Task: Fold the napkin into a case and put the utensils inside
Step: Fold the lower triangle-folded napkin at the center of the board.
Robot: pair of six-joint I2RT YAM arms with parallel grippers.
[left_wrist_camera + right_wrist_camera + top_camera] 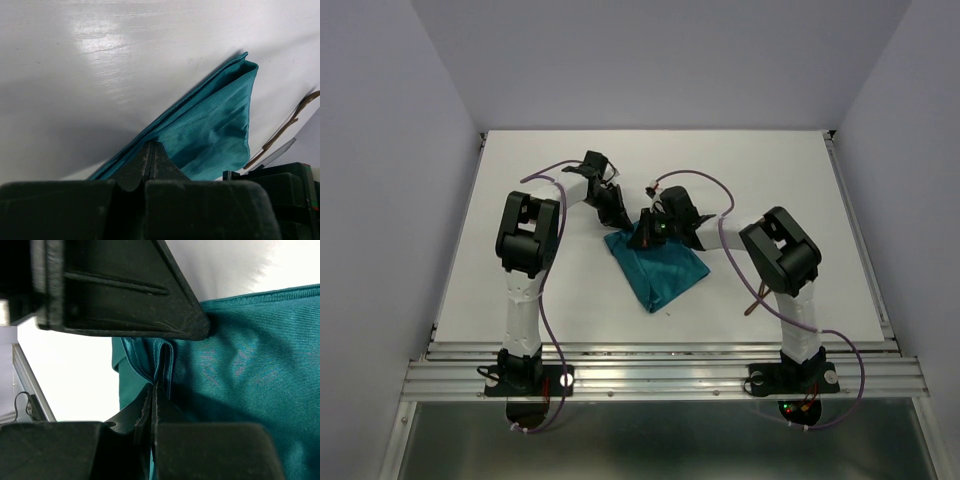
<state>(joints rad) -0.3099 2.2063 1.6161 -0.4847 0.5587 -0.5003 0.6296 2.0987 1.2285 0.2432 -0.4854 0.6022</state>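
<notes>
The teal napkin (pixel 660 268) lies folded over on the white table (pixel 520 200), between the two arms. My right gripper (pixel 642 238) is shut on a pinched-up fold at its far edge; in the right wrist view the cloth (pixel 250 350) rises straight into my right gripper (pixel 159 382). My left gripper (pixel 617 222) is at the napkin's far left corner. In the left wrist view my left gripper (pixel 152 144) is shut, its tips on the napkin's (pixel 215 125) edge. A reddish-brown utensil (pixel 753 303) lies by the right arm, seen as a thin brown piece (pixel 282 131).
The left gripper's black finger (pixel 125 290) fills the top of the right wrist view, close to the right gripper. The right arm's elbow (pixel 780 250) stands above the utensil. The table's metal front rail (pixel 660 375) runs along the near edge.
</notes>
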